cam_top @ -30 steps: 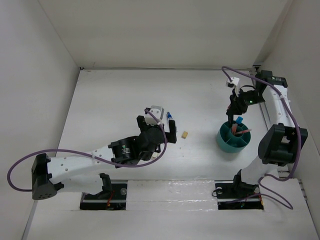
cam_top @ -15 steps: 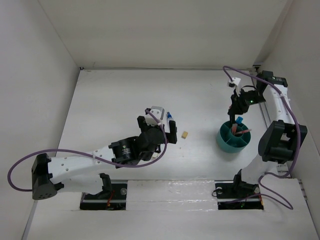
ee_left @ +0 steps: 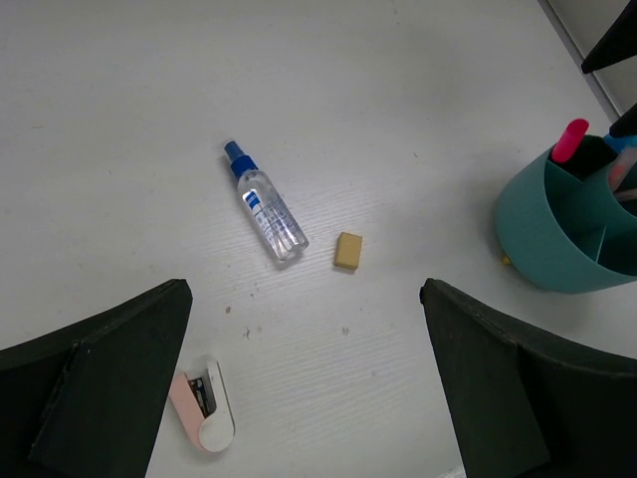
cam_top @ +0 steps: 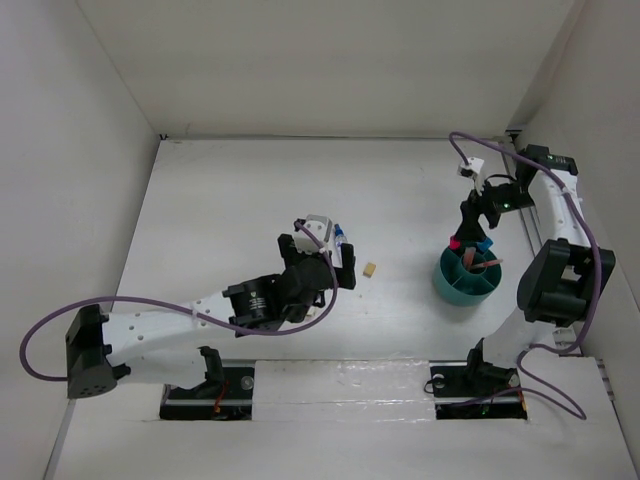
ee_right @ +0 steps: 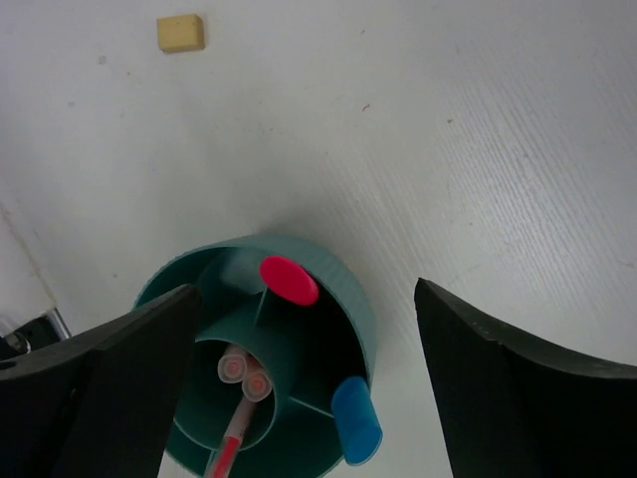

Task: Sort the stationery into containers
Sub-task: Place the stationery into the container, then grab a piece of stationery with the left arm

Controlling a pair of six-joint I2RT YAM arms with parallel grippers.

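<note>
The table carries everything, and the teal organiser cup stands on it toward the right arm's side. The right gripper hangs straight above that cup, fingers spread wide with nothing between them. The left gripper hovers well to the left of the cup, also spread to its full width and empty.

Inside the cup, the pink-capped highlighter stands upright in one outer compartment, the blue-capped highlighter in another, and the thin pens in the centre well.

Three items lie loose on the table, all left of the cup. The clear bottle lies flat just ahead of the left fingers, its long axis slanted across the line between them, blue cap pointing away from the cup. The stapler sits beside the left-hand finger, farthest from the cup. The tan eraser lies just beside the bottle's base, on the cup's side.

The left arm is far nearer all three; taking the bottle would likely call for a wrist turn to square the fingers across its body.
</note>
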